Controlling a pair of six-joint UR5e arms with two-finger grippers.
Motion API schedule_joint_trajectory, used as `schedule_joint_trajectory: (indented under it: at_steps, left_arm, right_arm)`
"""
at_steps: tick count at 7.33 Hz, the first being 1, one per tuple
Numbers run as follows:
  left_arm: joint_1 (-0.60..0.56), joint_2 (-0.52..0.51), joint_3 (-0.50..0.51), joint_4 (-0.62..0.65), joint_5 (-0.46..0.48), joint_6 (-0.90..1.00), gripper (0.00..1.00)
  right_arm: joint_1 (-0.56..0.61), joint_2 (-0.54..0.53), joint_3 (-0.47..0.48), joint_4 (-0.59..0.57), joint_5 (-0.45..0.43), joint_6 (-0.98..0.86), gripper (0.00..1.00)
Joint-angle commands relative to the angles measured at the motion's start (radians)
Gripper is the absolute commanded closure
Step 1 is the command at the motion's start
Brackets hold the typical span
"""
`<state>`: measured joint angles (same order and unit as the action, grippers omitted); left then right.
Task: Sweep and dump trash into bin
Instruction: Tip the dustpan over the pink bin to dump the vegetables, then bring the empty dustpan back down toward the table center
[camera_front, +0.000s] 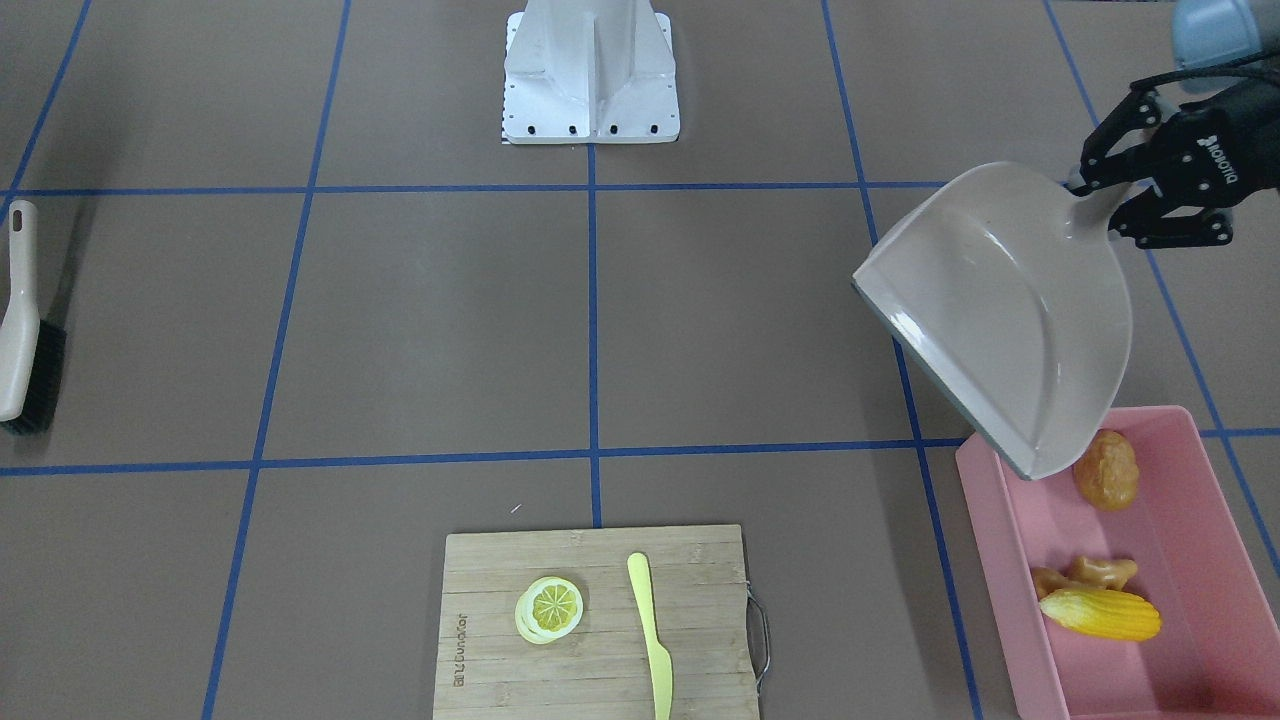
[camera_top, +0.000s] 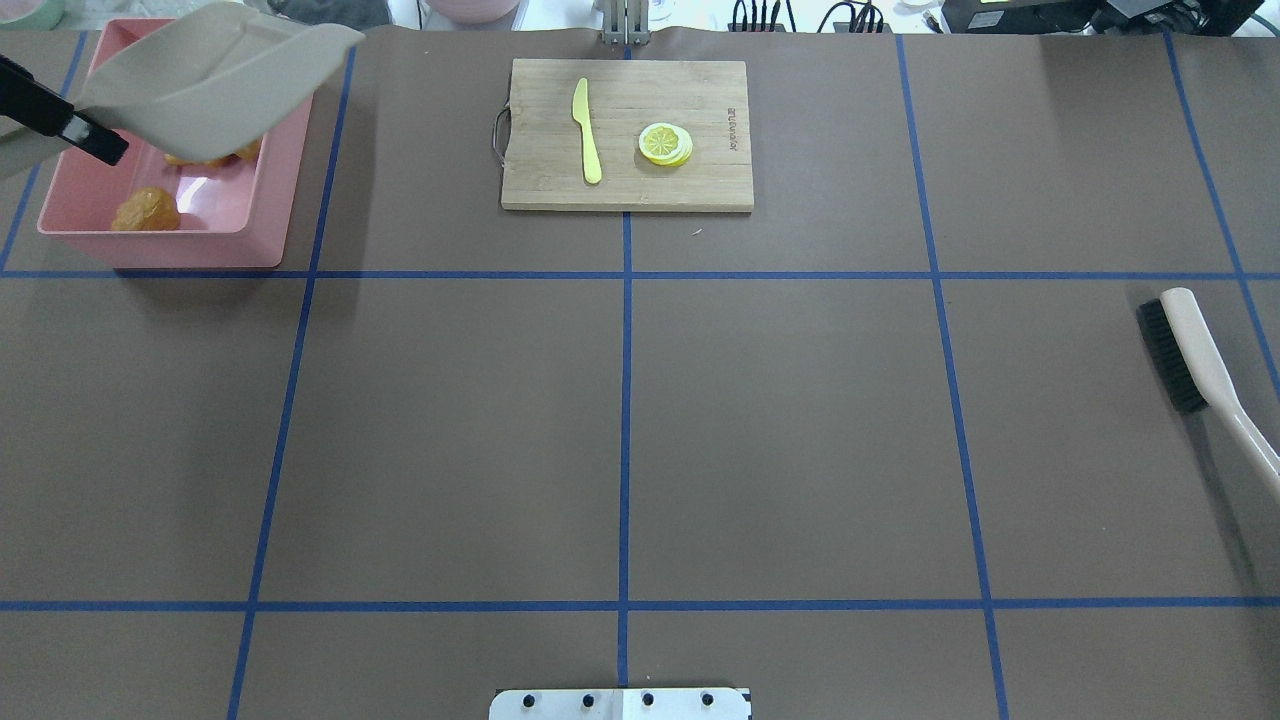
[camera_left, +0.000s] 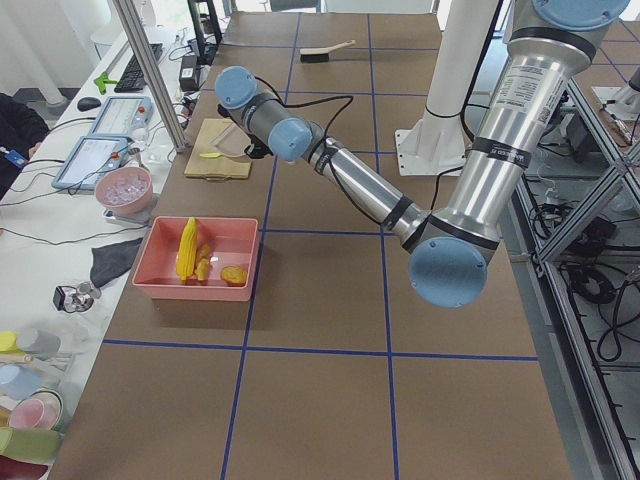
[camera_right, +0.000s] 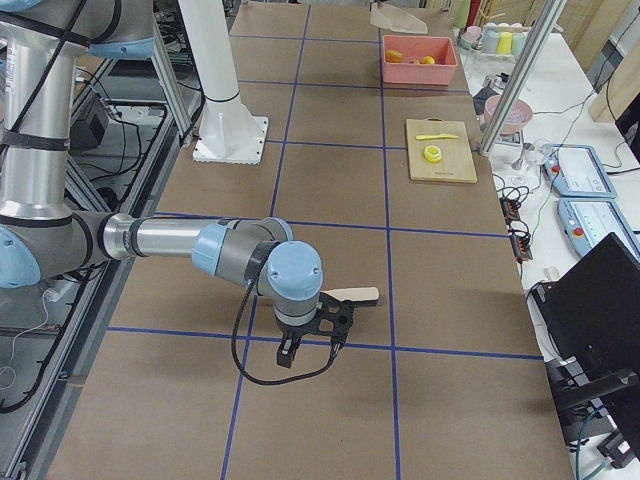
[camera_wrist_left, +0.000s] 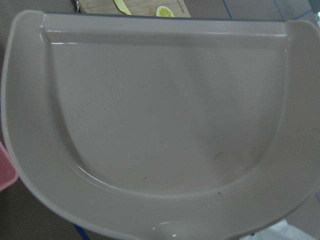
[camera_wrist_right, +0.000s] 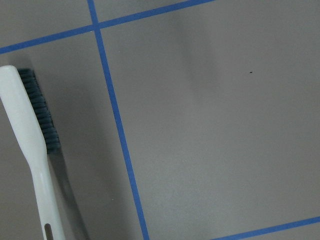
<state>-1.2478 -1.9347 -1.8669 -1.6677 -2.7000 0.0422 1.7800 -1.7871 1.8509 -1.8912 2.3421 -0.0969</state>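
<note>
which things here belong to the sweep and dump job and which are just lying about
job: dustpan in left tool, brush, pink bin holding corn, potato, ginger
lying about: cutting board, lemon slice, yellow knife

Item, my work table (camera_top: 800, 450): flat brown top, matt, marked into large squares by blue tape lines (camera_top: 626, 400). Item, my side bench (camera_left: 40, 262) along the table's far edge: white top, carrying a black keyboard (camera_left: 131, 72), two pale blue tablet-like pendants (camera_right: 585, 190), a pink bowl (camera_left: 126, 190) and a row of coloured cups (camera_left: 30, 400). Item, slanted aluminium post (camera_left: 150, 75) rising from that bench edge. Item, black screen (camera_right: 600, 300) on a stand beside the bench. Item, aluminium frame (camera_left: 590, 130) behind my table, with black cables on the grey floor (camera_left: 600, 300) under it. Light: even, from above, shadows soft.
</note>
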Motion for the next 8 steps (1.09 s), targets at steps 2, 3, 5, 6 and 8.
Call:
schedule_joint_trajectory:
  at_steps: [2, 3, 5, 6, 8]
  left_arm:
    - [0.231, -0.027, -0.009, -0.332, 0.422, 0.018, 1.0]
    - [0.319, -0.032, -0.009, -0.416, 0.55, 0.027, 1.0]
    - [0.407, -0.05, -0.005, -0.347, 0.603, 0.222, 1.0]
    - [0.407, -0.056, -0.008, -0.255, 0.605, 0.307, 1.0]
    - [0.47, -0.052, 0.0, -0.086, 0.592, 0.317, 1.0]
  right_arm:
    - [-0.055, 0.011, -0.016, 0.026, -0.01, -0.017, 0.0]
    - [-0.092, 0.006, -0.019, 0.125, -0.032, -0.017, 0.0]
    - [-0.142, 0.006, -0.036, 0.22, -0.067, -0.018, 0.0]
    - [-0.16, 0.006, -0.038, 0.221, -0.067, -0.017, 0.0]
    - [-0.16, 0.005, -0.039, 0.224, -0.057, -0.003, 0.0]
